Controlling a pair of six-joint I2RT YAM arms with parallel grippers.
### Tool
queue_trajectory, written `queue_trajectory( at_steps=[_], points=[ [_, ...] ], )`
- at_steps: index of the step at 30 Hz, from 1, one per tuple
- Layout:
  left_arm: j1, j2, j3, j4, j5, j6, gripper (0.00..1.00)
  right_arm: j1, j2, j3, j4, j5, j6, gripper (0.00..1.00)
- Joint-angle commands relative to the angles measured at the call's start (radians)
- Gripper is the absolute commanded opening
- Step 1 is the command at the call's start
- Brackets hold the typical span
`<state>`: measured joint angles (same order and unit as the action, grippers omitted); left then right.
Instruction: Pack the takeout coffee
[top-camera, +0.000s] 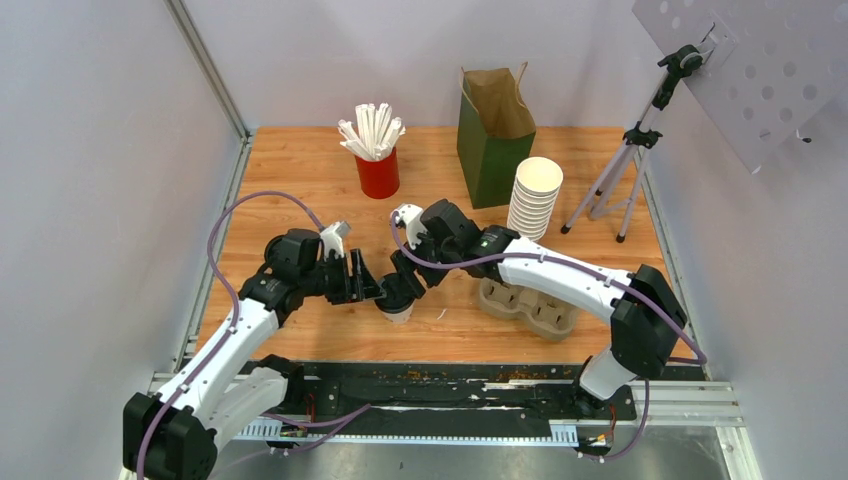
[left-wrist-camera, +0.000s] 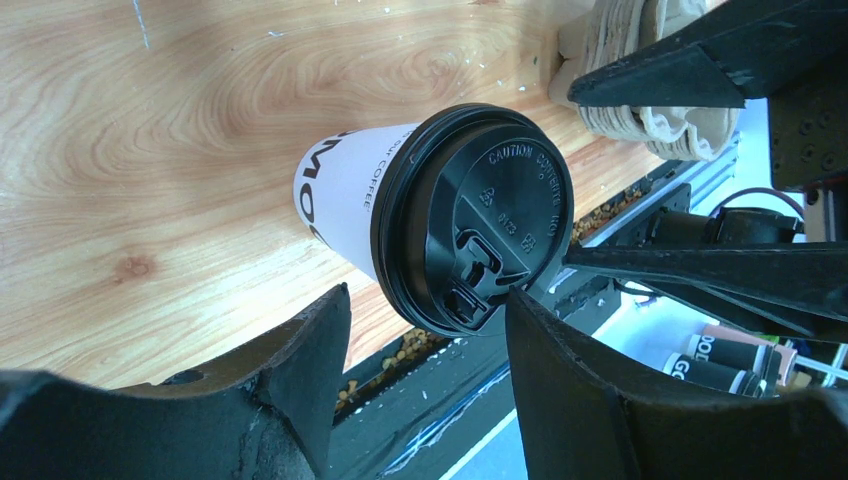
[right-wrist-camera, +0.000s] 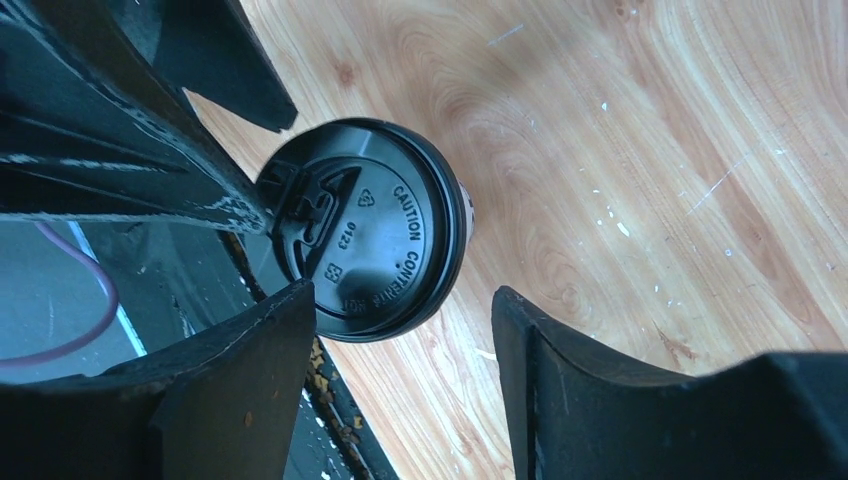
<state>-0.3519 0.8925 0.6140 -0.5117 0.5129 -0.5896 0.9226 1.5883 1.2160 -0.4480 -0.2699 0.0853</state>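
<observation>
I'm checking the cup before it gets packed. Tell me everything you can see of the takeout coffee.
The takeout coffee is a small white paper cup with black lettering on its wall, capped by a round black plastic sip lid embossed with a hot-contents caution. It seems to stand upright on the wooden table, lid seated. The open fingers of the left gripper and right gripper crowd its lid from either side; contact cannot be told.

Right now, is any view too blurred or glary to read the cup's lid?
Left wrist: lid lettering sharp, own fingers dark and soft. Right wrist: lettering readable, mild sheen. Top external: evenly lit, cup small, partly hidden.
</observation>
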Motion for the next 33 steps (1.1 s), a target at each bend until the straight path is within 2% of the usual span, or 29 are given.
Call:
queue_trajectory(
  at_steps=[1, 7, 17, 24, 30, 33],
  points=[
    [-0.004, -0.020, 0.036, 0.043, -0.035, -0.014, 0.66, 0.005, -0.040, 0.078, -0.029, 0.010, 0.065, 0.63],
    [-0.004, -0.008, 0.040, 0.045, -0.089, -0.006, 0.60, 0.005, -0.009, 0.123, -0.055, -0.016, 0.153, 0.52],
    [-0.004, 0.001, 0.003, 0.073, -0.062, -0.014, 0.53, 0.008, 0.035, 0.116, -0.082, -0.009, 0.245, 0.45],
    [-0.004, -0.005, -0.044, 0.127, -0.017, -0.055, 0.47, 0.016, 0.048, 0.085, -0.105, 0.011, 0.261, 0.41],
    [-0.004, -0.005, -0.070, 0.134, -0.015, -0.065, 0.44, 0.022, 0.037, 0.045, -0.104, 0.033, 0.253, 0.31],
    [-0.004, -0.001, -0.072, 0.133, -0.022, -0.067, 0.44, 0.021, 0.037, 0.024, -0.095, 0.046, 0.245, 0.29]
  ],
)
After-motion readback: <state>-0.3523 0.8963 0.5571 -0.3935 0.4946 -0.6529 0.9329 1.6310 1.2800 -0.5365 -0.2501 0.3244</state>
